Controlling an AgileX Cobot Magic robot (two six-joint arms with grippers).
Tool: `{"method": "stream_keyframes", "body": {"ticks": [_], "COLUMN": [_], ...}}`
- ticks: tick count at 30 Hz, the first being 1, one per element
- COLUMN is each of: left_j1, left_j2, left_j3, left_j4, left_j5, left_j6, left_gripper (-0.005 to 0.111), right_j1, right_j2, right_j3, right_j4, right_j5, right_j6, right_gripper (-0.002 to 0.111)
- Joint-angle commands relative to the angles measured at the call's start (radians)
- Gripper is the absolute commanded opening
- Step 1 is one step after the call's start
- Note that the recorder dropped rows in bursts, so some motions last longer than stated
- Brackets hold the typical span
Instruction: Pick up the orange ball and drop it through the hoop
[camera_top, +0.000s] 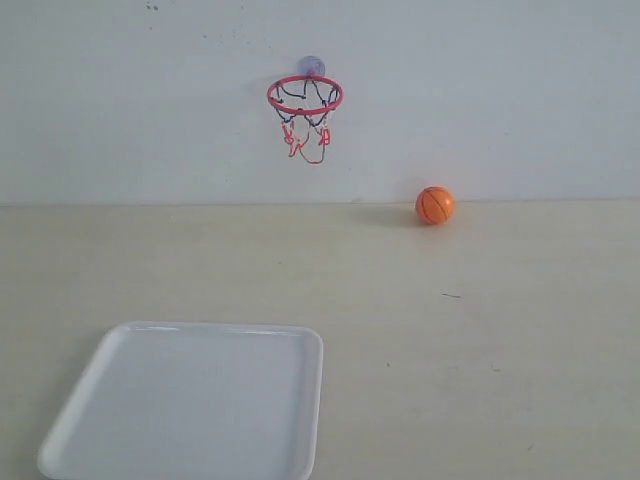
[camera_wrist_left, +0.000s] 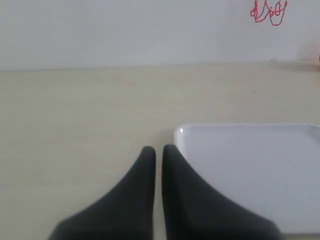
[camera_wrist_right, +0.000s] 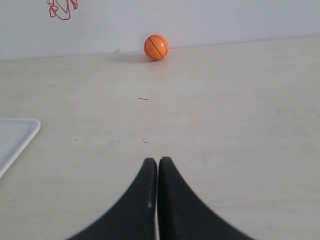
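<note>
From the exterior view, the hoop (camera_top: 305, 95) hangs on the wall (camera_top: 500, 80). The orange ball (camera_top: 435, 205) sits on the desk (camera_top: 500, 330) at the wall's foot, to the hoop's right. The white tray (camera_top: 190, 400) is cut off at the frame's edge.

In the left wrist view, my left hand (camera_wrist_left: 158, 150) is clenched on nothing, just beside the tray's corner. Only the ends of the hoop's net show.

In the right wrist view, my right hand (camera_wrist_right: 157, 161) is clenched on nothing, well apart from the ball.

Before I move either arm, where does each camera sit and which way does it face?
Exterior: off the arms, facing the wall across the table; hoop, orange ball, tray; no robot part.
Left wrist: on left arm, facing the wall; shut left tool near the tray's corner.
Right wrist: on right arm, facing the wall; shut right tool, orange ball ahead.
Shared: both wrist views catch tray and hoop net.
</note>
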Motion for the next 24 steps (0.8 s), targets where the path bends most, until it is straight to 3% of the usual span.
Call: {"method": "stream_keyframes", "body": {"ticks": [1,6,11,24], "left_j1": [0.005,0.006,0.006,0.006], "left_j2": [-0.004,-0.004,-0.004,-0.004], "left_j3": [0.004,0.004,0.004,0.004], "left_j4": [0.005,0.005,-0.003,0.001], "left_j5": [0.033,0.033,0.031,0.029], "left_j6": [0.009,0.059,-0.029,-0.025], "left_gripper": [0.004,0.004,0.004,0.004], "right_j1": [0.001,0.001,0.001,0.001], "right_j2": [-0.004,-0.004,-0.004,-0.004], "right_j3": [0.0,0.0,0.0,0.0], "right_j4": [-0.001,-0.001,-0.001,-0.001], "right_j5": [-0.007,-0.007,-0.009,-0.009], "right_j6": [-0.002,-0.002,-0.002,-0.002], "right_gripper": [0.0,0.0,0.0,0.0]}}
